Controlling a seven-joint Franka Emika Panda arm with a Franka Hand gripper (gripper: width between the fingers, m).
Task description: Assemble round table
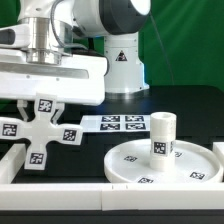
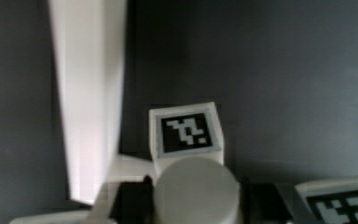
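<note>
Exterior view: my gripper (image 1: 35, 104) hangs over the desk (image 1: 190, 105) near its edge on the exterior view's left. Its fingers are pressed together on the cross-shaped foot (image 1: 42, 130), pinching the round peg at its centre. The foot hangs tilted, its tagged face turned toward the camera, and looks to be clear of the desk. Toward the front corner on the exterior view's right lies the round disc (image 1: 125, 165), flat with its rim up. The leg (image 1: 160, 133) stands upright in the disc's central hub. Whether it is fully seated there I cannot tell. The marker board (image 1: 120, 122) lies flat between the foot and the disc, further back. A border rail (image 1: 50, 186) runs along the front edge.

Wrist view: one tagged arm of the foot (image 2: 188, 130) sits close under the camera, and a second tag shows at the picture's corner. A pale rounded shape (image 2: 197, 190) in the foreground is too blurred to tell finger from foot. The rail (image 2: 87, 90) runs past on the dark desk.

I judge the task well along, with disc and leg joined and the foot in my grip. What is left is carrying the foot across, setting it on the leg's top and fastening it.
</note>
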